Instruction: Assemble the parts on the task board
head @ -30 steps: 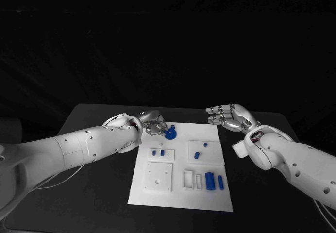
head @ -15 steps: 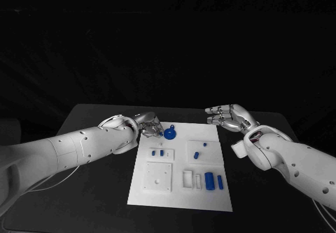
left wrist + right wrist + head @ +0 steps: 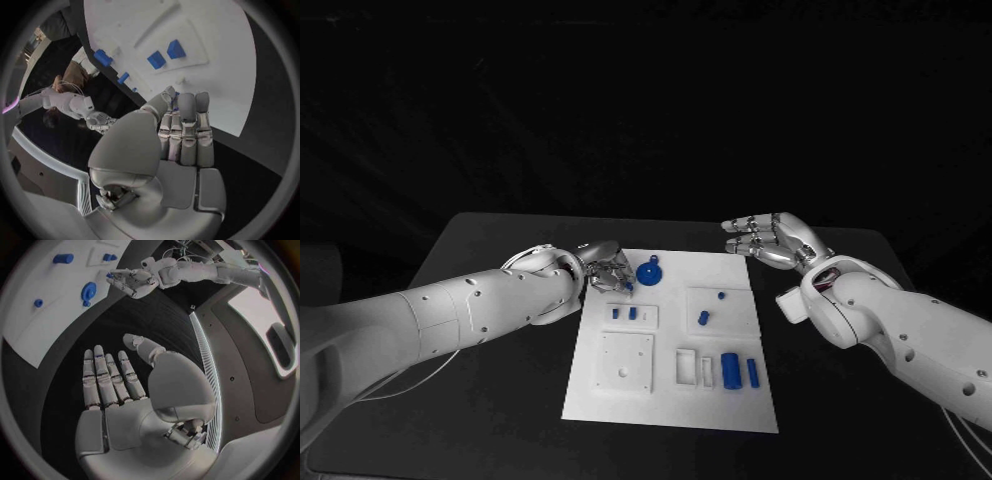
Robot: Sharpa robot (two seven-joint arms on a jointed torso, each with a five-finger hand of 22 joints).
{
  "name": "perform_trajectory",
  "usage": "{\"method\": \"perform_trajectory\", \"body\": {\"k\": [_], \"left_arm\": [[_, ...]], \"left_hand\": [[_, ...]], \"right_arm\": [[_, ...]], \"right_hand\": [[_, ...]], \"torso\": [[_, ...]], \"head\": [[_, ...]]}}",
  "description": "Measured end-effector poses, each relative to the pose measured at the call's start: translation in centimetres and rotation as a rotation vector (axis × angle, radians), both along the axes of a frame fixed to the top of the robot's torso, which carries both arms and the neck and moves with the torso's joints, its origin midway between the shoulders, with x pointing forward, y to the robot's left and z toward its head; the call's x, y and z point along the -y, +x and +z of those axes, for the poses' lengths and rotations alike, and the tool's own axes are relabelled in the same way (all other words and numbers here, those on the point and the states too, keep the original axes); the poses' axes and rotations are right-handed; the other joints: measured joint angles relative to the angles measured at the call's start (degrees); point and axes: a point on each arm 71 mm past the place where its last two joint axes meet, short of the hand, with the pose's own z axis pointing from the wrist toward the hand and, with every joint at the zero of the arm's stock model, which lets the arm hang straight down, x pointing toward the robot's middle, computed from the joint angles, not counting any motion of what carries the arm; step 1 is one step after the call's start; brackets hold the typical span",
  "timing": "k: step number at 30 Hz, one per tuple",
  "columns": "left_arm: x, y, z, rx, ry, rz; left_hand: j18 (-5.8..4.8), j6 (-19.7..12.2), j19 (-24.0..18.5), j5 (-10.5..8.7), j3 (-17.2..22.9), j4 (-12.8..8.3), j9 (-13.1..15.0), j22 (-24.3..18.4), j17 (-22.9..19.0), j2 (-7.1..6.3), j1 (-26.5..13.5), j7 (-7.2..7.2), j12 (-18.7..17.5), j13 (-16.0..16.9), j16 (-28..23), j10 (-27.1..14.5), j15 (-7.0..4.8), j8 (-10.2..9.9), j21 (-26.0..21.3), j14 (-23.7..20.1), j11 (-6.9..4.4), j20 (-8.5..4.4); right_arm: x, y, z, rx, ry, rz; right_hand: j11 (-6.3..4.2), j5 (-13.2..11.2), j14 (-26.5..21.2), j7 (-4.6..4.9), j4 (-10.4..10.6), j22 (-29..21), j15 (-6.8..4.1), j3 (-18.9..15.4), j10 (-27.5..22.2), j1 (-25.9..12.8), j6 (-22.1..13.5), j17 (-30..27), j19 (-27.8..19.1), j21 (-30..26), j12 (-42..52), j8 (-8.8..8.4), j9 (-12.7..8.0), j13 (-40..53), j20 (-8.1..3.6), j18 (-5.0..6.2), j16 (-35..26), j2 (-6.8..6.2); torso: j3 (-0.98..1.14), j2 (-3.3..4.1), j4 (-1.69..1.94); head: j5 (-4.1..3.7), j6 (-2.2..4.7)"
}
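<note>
Nearest us on the task board (image 3: pixel 589 400) we have the square white plate (image 3: pixel 626 361), and beside it a white slot block (image 3: pixel 688 367) with two blue cylinders (image 3: pixel 731 370) lying next to it. A little further up sit two small blue blocks (image 3: pixel 626 314) in a shallow recess, and across from them a short blue peg (image 3: pixel 705 320) with a tiny blue stud (image 3: pixel 721 296) above it. Further still, near the board's far edge, lies the round blue part with a tab (image 3: pixel 652 271).

Our left hand (image 3: pixel 606 266) sits at the board's far left corner, fingers curled together and pointing down. A speck of blue shows at the fingertips (image 3: pixel 177 97) in the left wrist view, so we judge it may be pinching a small part, but we cannot tell for certain. Our right hand (image 3: pixel 772 240) hovers off the board's far right corner above the table (image 3: pixel 488 250), fingers apart and holding nothing.

To do this step well, we want the left hand's fingertips kept steady and square over the small white post. We lower slowly, and release only once the piece sits flat. The round blue part is just beside those fingers, so we avoid brushing it.
</note>
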Motion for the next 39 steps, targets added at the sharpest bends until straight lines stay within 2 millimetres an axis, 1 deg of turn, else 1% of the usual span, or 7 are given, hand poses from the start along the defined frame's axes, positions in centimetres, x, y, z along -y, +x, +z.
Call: {"method": "perform_trajectory", "body": {"k": [3,26,28,39], "left_arm": [[-0.1,0.0,-0.1,-0.002,0.009,-0.004],[-0.3,-0.1,-0.8,-0.014,0.038,-0.01],[-0.3,-0.1,-0.9,-0.016,0.04,-0.011],[-0.1,-0.1,-1.1,-0.018,0.046,-0.011]], "left_hand": [[0.0,0.0,0.0,0.0,0.0,0.0,0.0,0.0,0.0,0.0,0.0,-0.01,0.0,0.0,0.0,0.0,0.0,0.0,0.0,0.0,0.0,0.0],[-0.01,-0.1,0.0,0.0,0.0,0.0,0.0,0.0,-0.2,-0.08,0.1,-0.1,0.0,0.0,0.0,0.0,0.01,0.0,0.0,0.0,0.0,0.0],[-0.01,-0.1,0.0,0.0,0.0,0.0,0.0,0.0,-0.2,-0.08,0.1,-0.11,0.0,0.0,0.0,0.0,0.01,0.0,0.0,0.0,0.0,0.0],[-0.01,-0.1,0.0,0.0,0.0,0.0,0.0,0.0,-0.2,-0.09,0.1,-0.13,0.0,0.0,0.0,0.0,0.01,0.0,0.0,0.0,0.0,0.0]], "right_arm": [[0.0,0.0,0.0,0.0,0.0,-0.001],[0.2,0.0,0.0,0.001,-0.001,-0.002],[0.2,0.0,0.0,0.001,-0.001,-0.002],[0.2,0.0,0.0,0.001,-0.002,-0.002]], "right_hand": [[0.0,0.0,0.0,0.0,0.0,0.0,0.0,0.0,0.0,0.0,0.0,0.0,0.0,0.0,0.0,0.0,0.0,0.0,0.0,0.0,0.0,0.0],[0.02,0.0,0.0,-0.04,0.0,0.0,0.0,0.0,0.0,0.0,0.0,0.0,0.0,0.0,0.0,0.0,0.0,0.0,0.0,0.0,0.0,0.0],[0.03,0.0,0.0,0.09,0.0,0.0,0.0,0.0,0.4,0.0,0.2,0.0,0.0,0.0,0.0,0.0,0.0,0.0,0.0,0.0,0.0,0.0],[0.1,0.0,0.0,0.14,0.0,0.0,0.0,0.0,0.5,0.0,0.3,0.0,0.0,0.0,0.0,0.0,0.0,0.0,0.0,0.0,0.0,0.0]], "torso": [[0.02,-0.03,0.02],[-0.01,-0.03,-0.01],[-0.01,-0.02,-0.01],[0.04,-0.02,-0.03]], "head": [[0.0,-0.02],[0.0,-0.12],[0.0,-0.16],[0.09,-0.23]]}}
